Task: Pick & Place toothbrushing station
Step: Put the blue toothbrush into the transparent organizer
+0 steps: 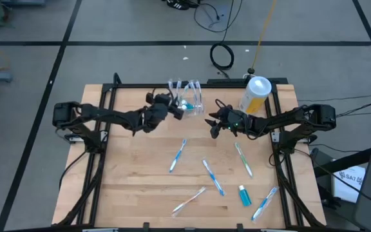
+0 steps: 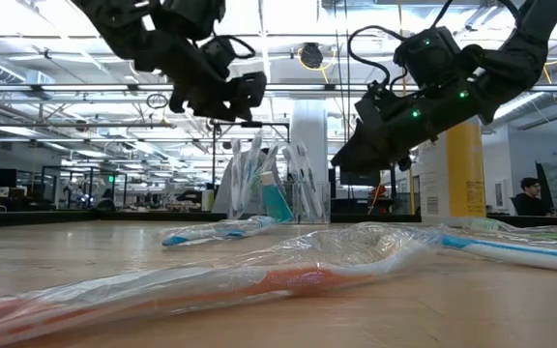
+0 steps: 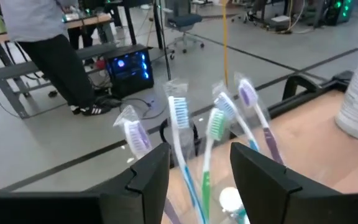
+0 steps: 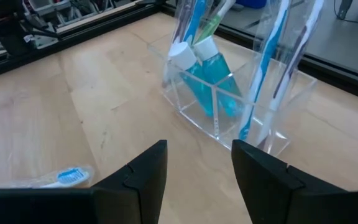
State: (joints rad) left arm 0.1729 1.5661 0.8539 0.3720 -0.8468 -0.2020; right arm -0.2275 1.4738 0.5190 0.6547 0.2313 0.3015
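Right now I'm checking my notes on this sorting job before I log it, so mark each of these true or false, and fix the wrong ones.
1. The clear holder stands upright on the table with toothbrushes in it. True.
2. The left gripper is clamped shut on a toothbrush. False: its fingers stand open just above the holder, with brush heads showing between them.
3. The yellow canister lies on its side. False: it stands upright near the table's far right corner.
4. Blue bottles with white caps sit inside the holder. True.
5. The right gripper carries a toothbrush. False: it is open and empty, beside the holder.
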